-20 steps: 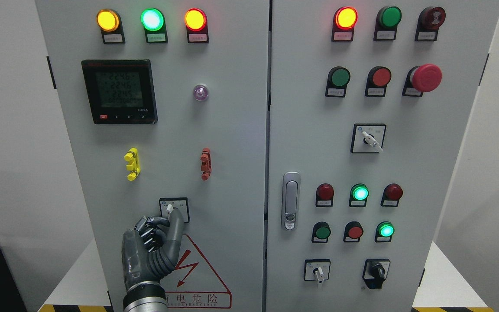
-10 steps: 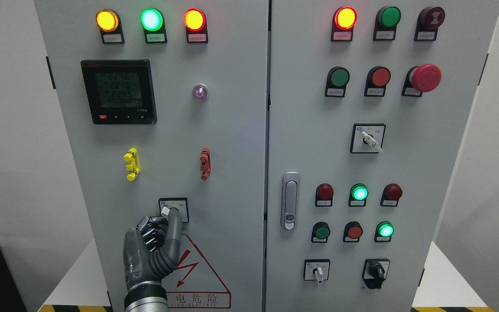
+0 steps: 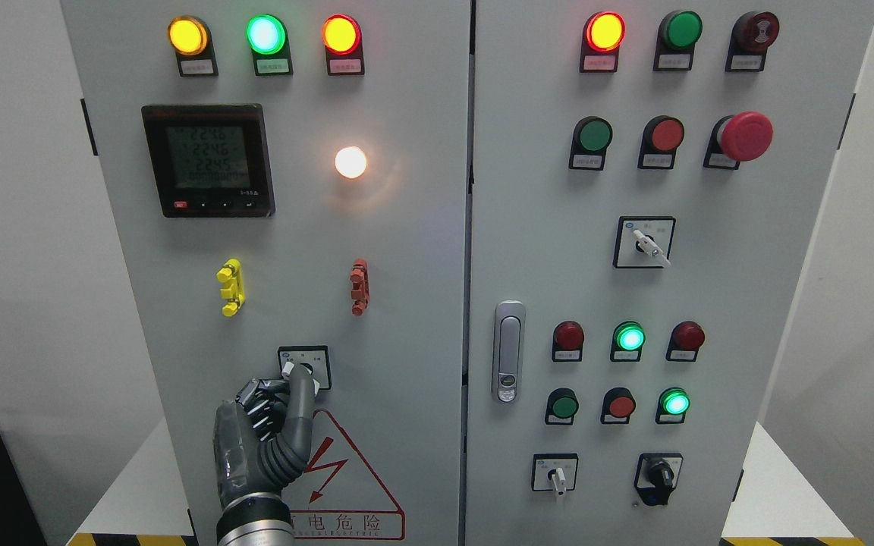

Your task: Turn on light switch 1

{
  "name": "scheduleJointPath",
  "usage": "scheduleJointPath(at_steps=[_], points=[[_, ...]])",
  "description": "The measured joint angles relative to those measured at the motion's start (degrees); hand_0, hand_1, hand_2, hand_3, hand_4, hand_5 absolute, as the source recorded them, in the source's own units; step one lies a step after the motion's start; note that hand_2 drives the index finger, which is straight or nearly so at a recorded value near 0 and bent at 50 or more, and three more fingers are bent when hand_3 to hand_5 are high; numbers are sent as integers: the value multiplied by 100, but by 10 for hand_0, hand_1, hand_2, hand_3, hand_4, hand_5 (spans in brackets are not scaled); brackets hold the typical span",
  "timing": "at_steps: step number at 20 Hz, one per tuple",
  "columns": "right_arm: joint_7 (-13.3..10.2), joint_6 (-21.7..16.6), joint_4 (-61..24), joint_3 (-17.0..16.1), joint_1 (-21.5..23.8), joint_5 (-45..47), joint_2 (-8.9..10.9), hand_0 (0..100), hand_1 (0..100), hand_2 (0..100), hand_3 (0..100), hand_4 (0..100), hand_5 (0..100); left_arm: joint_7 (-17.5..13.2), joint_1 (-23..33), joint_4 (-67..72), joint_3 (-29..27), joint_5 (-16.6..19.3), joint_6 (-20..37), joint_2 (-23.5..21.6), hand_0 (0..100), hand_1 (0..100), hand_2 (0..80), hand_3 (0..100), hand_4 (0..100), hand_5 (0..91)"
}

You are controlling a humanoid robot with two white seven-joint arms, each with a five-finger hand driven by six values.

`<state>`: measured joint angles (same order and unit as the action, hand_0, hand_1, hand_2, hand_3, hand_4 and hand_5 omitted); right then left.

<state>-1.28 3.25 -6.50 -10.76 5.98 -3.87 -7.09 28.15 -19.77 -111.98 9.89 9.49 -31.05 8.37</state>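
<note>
Switch [image 3: 303, 369] sits low on the left door of the cabinet [image 3: 407, 303], just above the warning triangle [image 3: 350, 474], and your left hand [image 3: 262, 432] has its index finger stretched up against the knob while the other fingers [image 3: 259, 394] are curled in, holding nothing. The round lamp [image 3: 350, 161] beside the meter [image 3: 208, 160] glows white, so you can judge the turning step done. Your next move is to ease the finger straight back off the knob without nudging it round again; your right hand is out of sight
</note>
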Motion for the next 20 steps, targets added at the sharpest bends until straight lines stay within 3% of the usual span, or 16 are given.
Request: scheduleJointPath(at_steps=[6,20], points=[[0,0,0,0,0,0,0,0,0,0,0,0,0,25,13,2,-1,0,-4,-1,347,415,632,985,987,844],[0,0,0,0,0,0,0,0,0,0,0,0,0,5,5,-1,11,1,-36,-2,257,385,641,992,988,844]])
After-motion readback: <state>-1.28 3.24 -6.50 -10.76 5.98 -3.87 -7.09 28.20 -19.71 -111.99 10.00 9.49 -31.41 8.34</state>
